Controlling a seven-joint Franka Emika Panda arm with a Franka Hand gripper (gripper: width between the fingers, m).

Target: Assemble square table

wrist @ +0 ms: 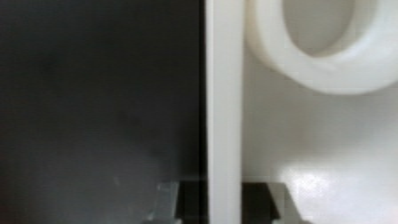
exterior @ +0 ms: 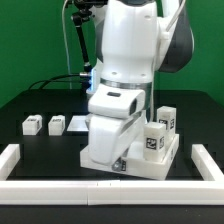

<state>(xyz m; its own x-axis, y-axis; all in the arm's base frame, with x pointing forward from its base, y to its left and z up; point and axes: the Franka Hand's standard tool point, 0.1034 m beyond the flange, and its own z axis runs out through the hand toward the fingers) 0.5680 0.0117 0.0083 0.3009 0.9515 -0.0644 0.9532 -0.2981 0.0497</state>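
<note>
Gripper (wrist: 226, 198), fingers pinched on raised rim of square table slab (wrist: 306, 132), probably to reposition it; loose legs (exterior: 32, 125) well apart

White slab (exterior: 150, 168); legs (exterior: 33, 125) white, black-and-white square tags (exterior: 154, 143); black tabletop (exterior: 40, 100).

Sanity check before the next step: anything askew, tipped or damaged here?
Nothing stands out. The slab sits level, as far as the arm leaves it visible. Two legs stand upright on it, and two loose legs lie on their sides at the exterior view's left. The gripper clamps the slab's rim squarely. No visible damage.
</note>
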